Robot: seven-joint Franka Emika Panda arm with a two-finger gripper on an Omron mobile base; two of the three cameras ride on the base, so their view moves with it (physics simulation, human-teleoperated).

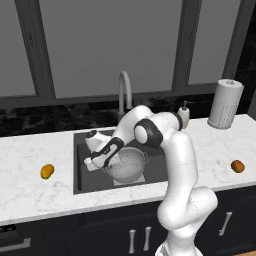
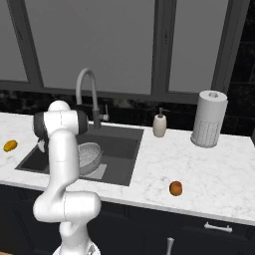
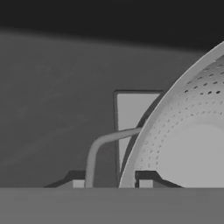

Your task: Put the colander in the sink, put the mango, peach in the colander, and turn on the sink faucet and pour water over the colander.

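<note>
The end effector [image 3: 111, 183] clamps the colander [image 1: 127, 163] rim inside the sink [image 1: 82, 145]. The mango [image 1: 47, 171] and peach [image 1: 238, 166] lie on the table [image 1: 30, 190]. No writing is legible.

Dim rendered kitchen along a window wall

A white marble counter [image 1: 30, 170] spans the middle of the frame; above it run large grey windows [image 1: 110, 45] with dark frames and a black backsplash [image 2: 129, 105]; below, dark cabinets [image 1: 100, 230] carry pale handles.
</note>
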